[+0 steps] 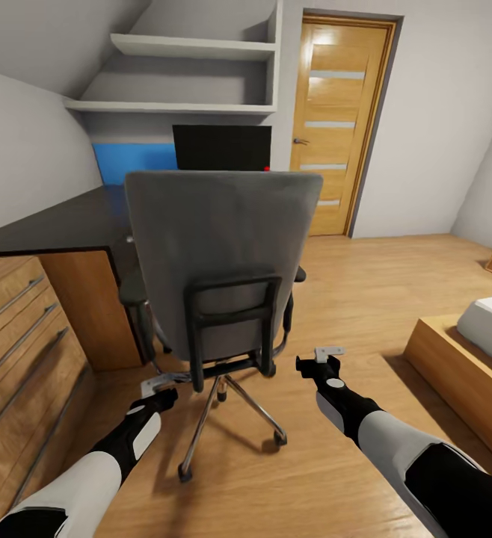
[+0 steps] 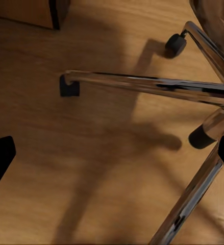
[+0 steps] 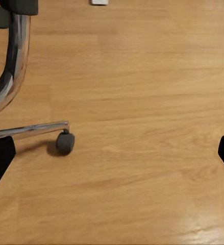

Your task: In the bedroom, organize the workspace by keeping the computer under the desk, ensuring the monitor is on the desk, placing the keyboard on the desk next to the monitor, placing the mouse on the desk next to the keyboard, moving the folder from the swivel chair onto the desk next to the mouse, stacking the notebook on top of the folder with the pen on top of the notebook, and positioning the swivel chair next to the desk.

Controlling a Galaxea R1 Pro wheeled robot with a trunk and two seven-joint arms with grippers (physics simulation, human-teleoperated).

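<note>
Swivel chair (image 1: 223,254): stood in the middle of the head view, grey back turned to the camera, right in front of the tabletop.
Seat: hidden behind the chair back, so anything lying on it could not be seen.
Chair legs (image 2: 157,84): shiny and thin, black wheels at the ends, on the wood floor (image 3: 142,102).
Tabletop (image 1: 66,224): black, partly hidden by the chair, cut off by the wood drawers (image 1: 14,336) at the left.
Monitor (image 1: 222,147): black, on the tabletop behind the chair, lower part and stand hidden by the chair back.
Blue patch (image 1: 134,161): seen left of the monitor, against the wall; hard to tell what it was.
Left hand (image 1: 158,388): low, near the chair's wheels; black tips at both edges of the wrist view, spread wide, nothing held.
Right hand (image 1: 324,359): low, to the right of the chair, not touching it; tips far apart too, nothing held.
Door (image 1: 343,119): wood, shut, behind the tabletop to the right.
Bed (image 1: 463,359): at the right edge, mostly cut off.
</note>
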